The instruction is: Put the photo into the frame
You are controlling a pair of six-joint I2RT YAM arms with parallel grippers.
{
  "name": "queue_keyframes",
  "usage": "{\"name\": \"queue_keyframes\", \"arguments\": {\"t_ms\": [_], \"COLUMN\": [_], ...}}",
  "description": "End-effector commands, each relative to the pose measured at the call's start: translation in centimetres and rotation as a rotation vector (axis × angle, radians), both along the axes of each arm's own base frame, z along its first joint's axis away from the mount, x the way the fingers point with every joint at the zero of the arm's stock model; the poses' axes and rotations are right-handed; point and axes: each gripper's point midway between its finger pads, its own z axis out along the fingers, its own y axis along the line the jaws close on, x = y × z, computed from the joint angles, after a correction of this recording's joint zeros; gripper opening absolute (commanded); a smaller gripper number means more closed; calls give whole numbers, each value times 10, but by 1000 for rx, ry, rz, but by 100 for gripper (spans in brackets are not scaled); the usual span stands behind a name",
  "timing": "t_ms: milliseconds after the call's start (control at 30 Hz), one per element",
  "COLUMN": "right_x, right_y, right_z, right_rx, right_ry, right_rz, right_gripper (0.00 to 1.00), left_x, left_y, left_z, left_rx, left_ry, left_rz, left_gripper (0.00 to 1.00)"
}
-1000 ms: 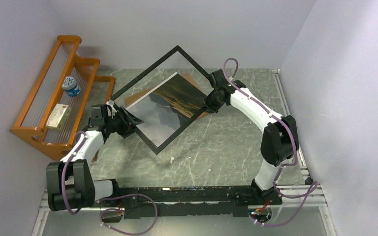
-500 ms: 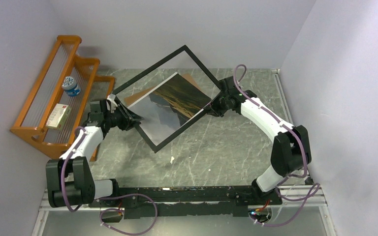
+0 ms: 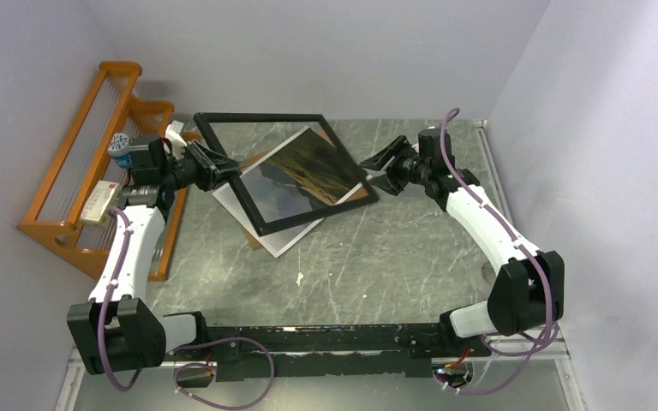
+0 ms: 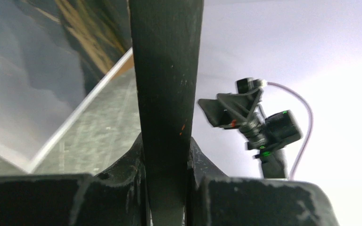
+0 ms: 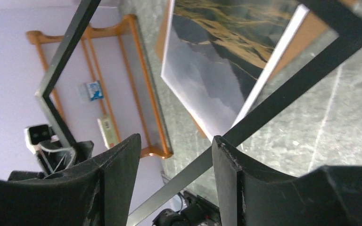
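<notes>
The frame (image 3: pixel 347 154), black and thin-railed, hangs slanted over the photo (image 3: pixel 296 175), a dark mountain print with a white border lying on the table. My left gripper (image 3: pixel 212 163) is shut on the frame's left rail. In the left wrist view that rail (image 4: pixel 166 70) runs straight up out of the left gripper (image 4: pixel 166 146), with the photo (image 4: pixel 33 70) below at left. My right gripper (image 3: pixel 375 161) stands open just off the frame's right rail. In the right wrist view the right gripper (image 5: pixel 174 150) is spread, and the rail (image 5: pixel 283 89) crosses beyond the gap unpinched, over the photo (image 5: pixel 207 70).
An orange wooden rack (image 3: pixel 68 193) stands at the left wall, holding a blue-and-white can (image 3: pixel 122 148) and a small box (image 3: pixel 101 202). A brown backing board (image 3: pixel 358 193) lies under the photo. A small white scrap (image 3: pixel 299 277) lies on the marble tabletop (image 3: pixel 411 257).
The left gripper has shut on the frame's left rail and moved to the back left. The right gripper has let go and opened. The frame has swung down over the photo.
</notes>
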Motion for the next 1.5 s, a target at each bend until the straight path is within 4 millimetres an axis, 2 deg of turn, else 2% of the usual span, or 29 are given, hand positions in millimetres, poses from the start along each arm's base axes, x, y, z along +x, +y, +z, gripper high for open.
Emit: {"name": "queue_keyframes", "arguments": {"t_ms": [0,133,233,333,400,567,700,833,1033,1133,1267,1400,1467], "right_x": [4,6,0,-21,-32,-58,-82,-85,-77,-65,-55,-49,-46], "right_y": [8,8,14,38,48,63,83,103,119,118,117,115,111], "right_z": [55,68,85,106,115,125,120,94,70,61,49,47,46], "right_rx": [77,35,-100,-362,-526,-629,-728,-899,-1081,-1182,-1292,-1353,-1385], "right_ry": [-185,-279,-487,-763,-926,-1223,-1464,-1496,-1543,-1537,-1555,-1580,-1582], "right_rz": [78,124,246,373,411,472,557,703,782,783,808,774,748], "right_gripper": [61,61,68,81,83,87,92,92,89,84,71,54,41], "left_x": [-2,2,5,9,12,17,18,18,17,14,11,8,7], "left_y": [-7,-8,-7,-5,-4,-6,-7,-10,-11,-12,-12,-13,-13], "left_z": [58,59,62,71,74,73,71,72,73,74,76,78,79], "left_rx": [-29,-51,-71,-75,-74,-104,-114,-142,-146,-145,-146,-152,-158], "left_ry": [-194,-185,-163,-142,-117,-33,9,28,40,42,45,48,52], "left_rz": [-61,-63,-46,-24,-19,-31,-35,-60,-72,-78,-80,-80,-78], "left_gripper": [3,2,2,3,3,3,2,3,2,3,2,2,3]}}
